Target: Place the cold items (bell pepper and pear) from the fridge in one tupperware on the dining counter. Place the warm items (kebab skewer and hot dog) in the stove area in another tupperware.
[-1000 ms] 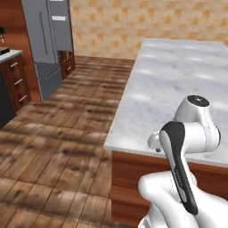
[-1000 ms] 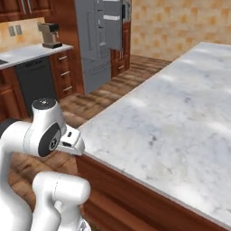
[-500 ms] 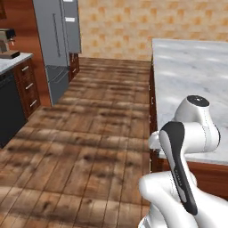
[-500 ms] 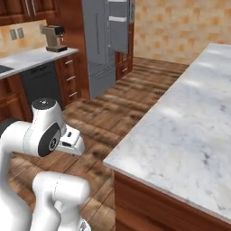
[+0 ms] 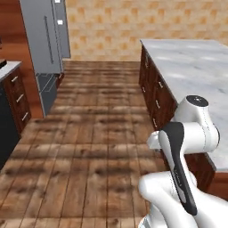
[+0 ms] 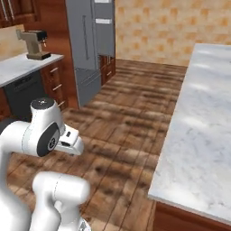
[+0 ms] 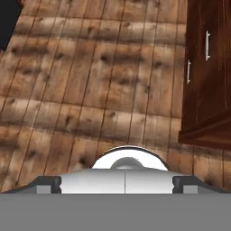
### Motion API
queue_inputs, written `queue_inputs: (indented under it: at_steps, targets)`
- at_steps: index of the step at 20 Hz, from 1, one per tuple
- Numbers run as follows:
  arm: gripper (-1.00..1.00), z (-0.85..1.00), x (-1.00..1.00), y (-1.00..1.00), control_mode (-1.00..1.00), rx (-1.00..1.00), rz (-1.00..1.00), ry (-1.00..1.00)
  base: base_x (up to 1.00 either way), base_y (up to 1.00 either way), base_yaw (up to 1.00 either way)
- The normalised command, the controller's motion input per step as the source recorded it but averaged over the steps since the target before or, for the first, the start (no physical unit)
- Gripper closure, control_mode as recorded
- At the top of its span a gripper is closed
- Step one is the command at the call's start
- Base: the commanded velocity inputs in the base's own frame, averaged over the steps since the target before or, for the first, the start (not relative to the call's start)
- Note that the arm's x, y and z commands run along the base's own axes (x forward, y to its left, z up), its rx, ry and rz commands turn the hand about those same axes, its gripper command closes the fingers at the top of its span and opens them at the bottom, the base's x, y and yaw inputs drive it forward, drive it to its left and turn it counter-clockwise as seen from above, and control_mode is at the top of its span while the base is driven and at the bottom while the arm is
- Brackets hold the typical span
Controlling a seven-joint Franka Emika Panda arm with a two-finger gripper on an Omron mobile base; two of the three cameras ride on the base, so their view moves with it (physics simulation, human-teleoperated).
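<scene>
Beside the marble tabletop (image 5: 191, 62), the base is moving along the aisle, with the fridge (image 5: 44, 40) ahead on the left. The gripper (image 7: 117, 182) is hanging spread apart, carrying nothing.

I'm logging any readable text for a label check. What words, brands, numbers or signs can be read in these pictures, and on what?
None can be read: no words, numbers or signs on the fridge, coffee machine, marble counter or cabinets.
Two small light patches on the fridge are too blurred to tell if they bear text.
</scene>
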Motion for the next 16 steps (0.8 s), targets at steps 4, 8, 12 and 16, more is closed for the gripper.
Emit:
queue_inputs:
  at_steps: [4, 8, 12, 16]
  targets:
    - [-1.0, 0.0, 0.0, 0.0, 1.0, 0.0, 0.0, 0.0, 1.0, 1.0, -0.42]
    - [-1.0, 0.0, 0.0, 0.0, 1.0, 0.0, 0.0, 0.0, 1.0, 0.59, -0.27]
    - [-1.0, 0.0, 0.0, 0.0, 1.0, 0.0, 0.0, 0.0, 1.0, 0.04, -0.01]
    - [-1.0, 0.0, 0.0, 0.0, 1.0, 0.0, 0.0, 0.0, 1.0, 0.04, -0.15]
